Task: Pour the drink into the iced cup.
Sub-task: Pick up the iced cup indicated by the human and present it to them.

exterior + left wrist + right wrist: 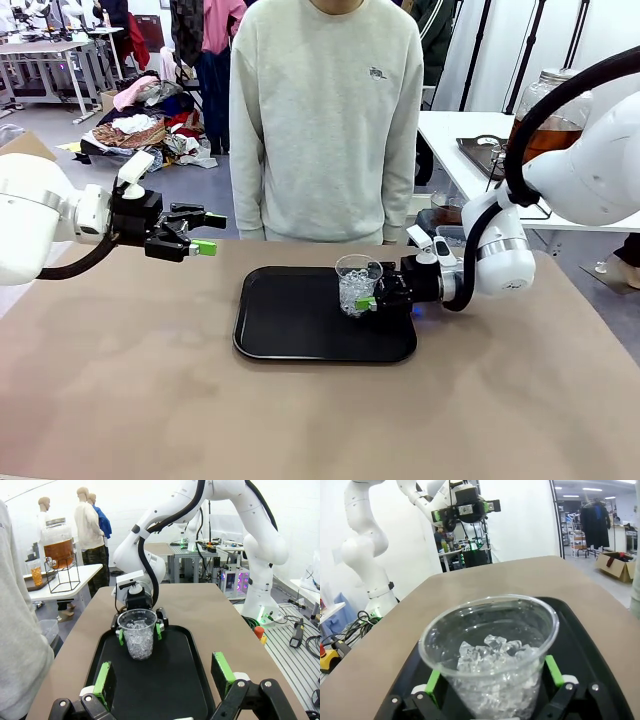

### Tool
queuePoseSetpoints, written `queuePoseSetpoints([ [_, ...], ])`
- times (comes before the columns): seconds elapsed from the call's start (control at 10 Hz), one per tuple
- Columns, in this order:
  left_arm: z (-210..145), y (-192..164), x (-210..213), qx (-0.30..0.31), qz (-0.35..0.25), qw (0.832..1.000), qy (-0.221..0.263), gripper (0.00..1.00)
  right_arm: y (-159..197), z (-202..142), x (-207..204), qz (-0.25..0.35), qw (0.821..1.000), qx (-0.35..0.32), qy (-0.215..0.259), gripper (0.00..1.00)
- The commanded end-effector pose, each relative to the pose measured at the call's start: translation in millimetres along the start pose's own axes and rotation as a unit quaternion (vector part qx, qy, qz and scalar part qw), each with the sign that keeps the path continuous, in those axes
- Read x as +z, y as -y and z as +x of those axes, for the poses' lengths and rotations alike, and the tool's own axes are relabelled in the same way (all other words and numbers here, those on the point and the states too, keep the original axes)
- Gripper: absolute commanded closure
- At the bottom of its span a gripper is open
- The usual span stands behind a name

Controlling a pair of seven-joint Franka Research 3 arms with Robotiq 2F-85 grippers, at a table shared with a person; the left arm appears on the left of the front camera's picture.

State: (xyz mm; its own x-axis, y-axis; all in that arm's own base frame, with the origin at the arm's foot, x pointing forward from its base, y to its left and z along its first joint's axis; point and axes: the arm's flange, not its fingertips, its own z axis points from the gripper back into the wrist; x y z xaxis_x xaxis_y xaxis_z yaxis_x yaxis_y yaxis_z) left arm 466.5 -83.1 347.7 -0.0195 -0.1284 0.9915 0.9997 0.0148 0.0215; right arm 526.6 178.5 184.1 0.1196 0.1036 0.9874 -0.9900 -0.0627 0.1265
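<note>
A clear plastic iced cup (357, 284) stands upright on the right part of a black tray (290, 325), with ice cubes in its lower half. My right gripper (362, 300) is open around it, one green pad (552, 672) on each side of the cup (490, 645), low over the tray. My left gripper (208, 232) hangs open and empty in the air at the table's far left, pointing toward the cup (138, 636). The drink (550, 135) is amber liquid in a large glass dispenser jar (59, 547) on a white side table at the back right.
A person in a grey sweatshirt (325, 120) stands at the table's far edge behind the tray. Beside the jar, a small cup of amber liquid (36, 574) sits on a tray. Bare brown tabletop (120, 380) surrounds the black tray.
</note>
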Motion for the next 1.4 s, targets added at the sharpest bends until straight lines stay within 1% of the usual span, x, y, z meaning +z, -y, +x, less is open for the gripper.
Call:
queuePoseSetpoints([
  [0.0, 1, 1, 0, -0.001, 0.000, 1.000, 0.000, 0.00, 10, 2, -13, -0.019, 1.000, -0.003, 0.006, 0.00],
  [0.2, 1, 1, 0, -0.001, 0.000, 1.000, 0.000, 0.00, 10, 2, -14, -0.022, 1.000, 0.000, 0.005, 0.00],
  [0.3, 1, 1, 0, -0.001, 0.000, 1.000, 0.000, 0.00, 9, 2, -13, -0.022, 1.000, -0.009, 0.004, 0.14],
  [0.5, 1, 1, 0, -0.001, 0.000, 1.000, 0.000, 0.00, 8, 2, -11, -0.018, 1.000, -0.002, 0.007, 0.42],
  [0.7, 1, 1, 0, -0.001, 0.000, 1.000, 0.000, 0.00, 6, 3, -11, -0.005, 1.000, -0.001, 0.005, 0.42],
  [0.9, 1, 1, 0, -0.001, 0.000, 1.000, 0.000, 0.00, 2, 12, -8, 0.003, 1.000, 0.002, 0.008, 0.42],
  [1.1, 1, 1, 0, -0.001, 0.000, 1.000, 0.000, 0.00, 3, 38, 3, 0.014, 1.000, 0.001, 0.025, 0.42],
  [1.3, 1, 1, 0, -0.001, 0.000, 1.000, 0.000, 0.00, 9, 76, 17, 0.032, 0.999, -0.002, 0.039, 0.42],
])
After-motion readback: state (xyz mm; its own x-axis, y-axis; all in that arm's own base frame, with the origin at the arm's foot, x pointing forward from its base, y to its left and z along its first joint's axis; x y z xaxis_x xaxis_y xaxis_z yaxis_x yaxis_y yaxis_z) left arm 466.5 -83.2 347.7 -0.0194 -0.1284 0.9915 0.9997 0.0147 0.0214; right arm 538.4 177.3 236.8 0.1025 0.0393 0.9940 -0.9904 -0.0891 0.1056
